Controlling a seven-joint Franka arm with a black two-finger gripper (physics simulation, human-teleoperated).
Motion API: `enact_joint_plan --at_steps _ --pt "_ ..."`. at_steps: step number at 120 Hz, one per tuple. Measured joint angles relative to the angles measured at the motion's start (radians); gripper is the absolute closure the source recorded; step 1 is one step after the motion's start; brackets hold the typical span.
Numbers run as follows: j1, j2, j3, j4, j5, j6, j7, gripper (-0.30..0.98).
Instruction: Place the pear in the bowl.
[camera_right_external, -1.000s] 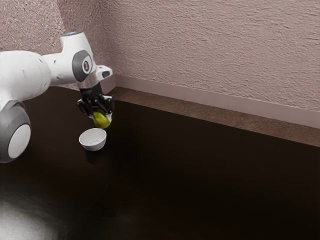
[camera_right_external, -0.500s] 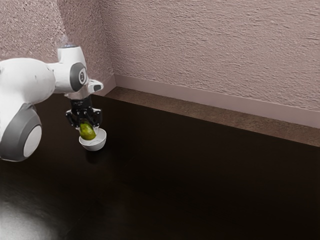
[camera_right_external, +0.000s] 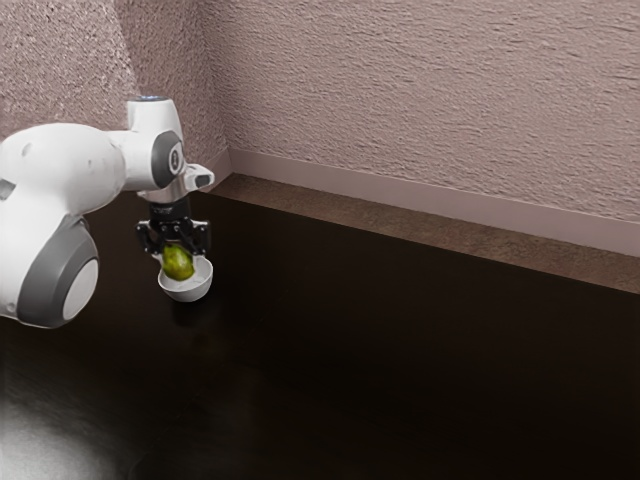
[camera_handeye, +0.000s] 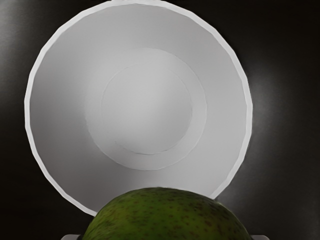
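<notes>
Exterior view, tool (camera_right_external: 178, 256) gripping pear (camera_right_external: 178, 265), bowl (camera_right_external: 189, 294) (white) below

Here's the dark counter (camera_right_external: 400, 360), pale sheen at one corner, and a white bowl (camera_right_external: 188, 295) sitting upright on it!

I am counting one pear (camera_right_external: 178, 266), one bowl (camera_right_external: 188, 294) and one counter (camera_right_external: 400, 370) — a single thing of each kind. One arm (camera_right_external: 62, 165) is showing, one gripper (camera_right_external: 179, 257) is showing, and two walls (camera_right_external: 430, 90) are showing.
</notes>
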Motion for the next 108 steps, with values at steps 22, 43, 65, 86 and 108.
enact_joint_plan --at_steps 22,43,65,86,108 --pt "0.0 0.012 -0.001 0.021 -0.01 -0.002 0.01 0.14" --pt "0.01 0.018 -0.004 0.036 -0.012 -0.003 0.017 0.06" --pt "0.009 0.002 -0.005 0.065 -0.003 -0.013 0.023 0.03" --pt "-0.013 -0.133 -0.065 0.102 0.066 -0.052 0.04 0.01" --pt "-0.139 -0.328 -0.128 0.082 0.169 -0.077 0.069 0.01"
